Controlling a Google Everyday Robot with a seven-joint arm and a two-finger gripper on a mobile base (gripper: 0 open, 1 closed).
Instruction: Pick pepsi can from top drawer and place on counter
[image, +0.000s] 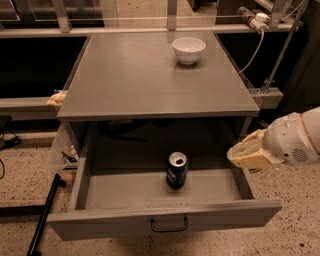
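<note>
The pepsi can, dark blue with a silver top, stands upright near the middle of the open top drawer, which has a small black bar handle on its front panel. The grey counter spans above the drawer. My gripper, with tan fingers on a white arm, hovers over the drawer's right wall, to the right of the can and apart from it. It holds nothing that I can see.
A white bowl sits at the back right of the counter. A black pole leans by the drawer's left front corner. A metal rail and a white cable run behind the counter at the right.
</note>
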